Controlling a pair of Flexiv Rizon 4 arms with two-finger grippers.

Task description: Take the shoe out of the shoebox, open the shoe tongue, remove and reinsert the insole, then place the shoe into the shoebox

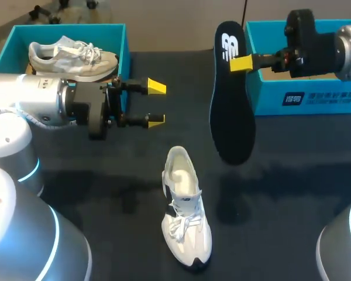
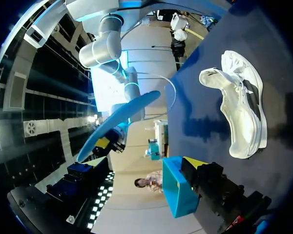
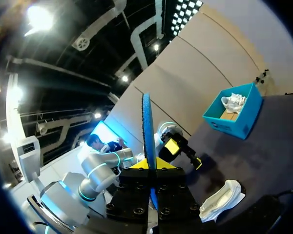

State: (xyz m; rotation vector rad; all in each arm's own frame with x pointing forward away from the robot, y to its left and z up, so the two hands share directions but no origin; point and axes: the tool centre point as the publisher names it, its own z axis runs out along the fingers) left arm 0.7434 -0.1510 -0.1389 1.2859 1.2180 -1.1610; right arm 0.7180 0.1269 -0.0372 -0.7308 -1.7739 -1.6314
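Right tool (image 1: 238, 62) pinched the insole (image 1: 231, 117); left tool (image 1: 155, 103) gaped empty; best seemed steadying the shoe (image 1: 186, 211), feeding toe-first

A white shoe (image 1: 186, 219) with dark side panels stands upright on the tabletop's near middle, toe toward the near edge. The black insole (image 1: 233, 117) hangs in the air beside it, pinched near its upper end by the right gripper (image 1: 241, 63). An open teal shoebox (image 1: 316, 96) sits far right, and another shoebox (image 1: 124, 47) far left holds a second pale shoe (image 1: 73, 57).
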